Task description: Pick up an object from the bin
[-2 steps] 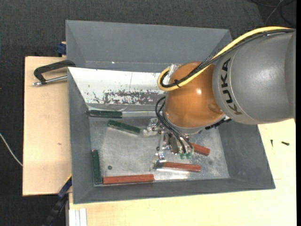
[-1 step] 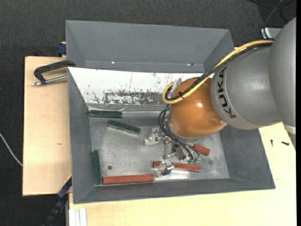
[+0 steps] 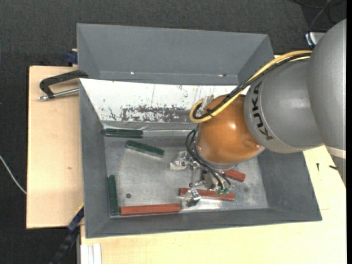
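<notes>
gripper down at a short red bar near the front wall of the bin
you see the gripper low over the left end of a short red bar, flat and narrow, lying right of centre on the floor. you cannot tell how far it is open or whether it grips anything. a longer red bar lies just to the left, along the front wall.

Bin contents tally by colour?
Dark green bars: 3 (back left, tilted mid-bin, along left wall)
Red bars: 3 (long one at front, shorter one right of it, one part-hidden further right)
Total: 6
Silvery piece mid-bin not counted: may be part of the robot.
</notes>
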